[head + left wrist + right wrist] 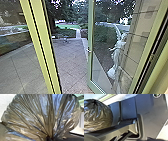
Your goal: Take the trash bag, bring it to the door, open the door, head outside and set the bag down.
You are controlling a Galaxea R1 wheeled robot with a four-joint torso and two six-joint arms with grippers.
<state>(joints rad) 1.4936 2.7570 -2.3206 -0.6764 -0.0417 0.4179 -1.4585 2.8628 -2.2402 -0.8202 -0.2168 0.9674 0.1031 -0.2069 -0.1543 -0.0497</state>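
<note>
The dark, shiny trash bag (pixel 41 115) looms large in the left wrist view, its folds drawn together into a tight neck. At that neck is my left gripper (pixel 49 138), shut on the gathered plastic. The right wrist view also catches the side of the full bag (pixel 99 116), close by the robot's body. In the head view the glass door (pixel 90 67) with a green frame stands open, swung outward, with a small handle on its edge. Beyond the opening lies the paved ground (pixel 70 60) outside.
A yellow-green door post (pixel 43 45) rises left of the opening, with a glass pane beyond it. Another frame (pixel 152 50) borders the right side. Behind the door's glass stands a pale statue (pixel 116 56) near a tiled wall. Farther off are a low table-like object (pixel 65 38), bushes and a path.
</note>
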